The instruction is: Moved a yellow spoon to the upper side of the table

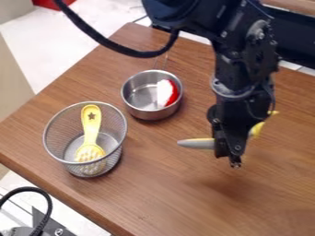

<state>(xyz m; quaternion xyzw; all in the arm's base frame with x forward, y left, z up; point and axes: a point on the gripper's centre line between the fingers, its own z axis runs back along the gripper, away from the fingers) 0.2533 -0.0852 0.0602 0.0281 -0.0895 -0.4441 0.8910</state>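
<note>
The black gripper hangs over the right half of the wooden table, pointing down. A yellow spoon-like utensil with a star-shaped hole in its handle stands tilted in the wire mesh basket at the left, well apart from the gripper. Its broad, patterned head is low in the basket. Showing on both sides of the gripper is a grey and yellow utensil, its middle hidden by the fingers; whether the gripper touches it, I cannot tell.
A small metal pot with a red and white item inside stands behind the basket, its thin handle toward the back. The wooden table ends in a slanted edge at the lower left. A black cable loops across the upper left.
</note>
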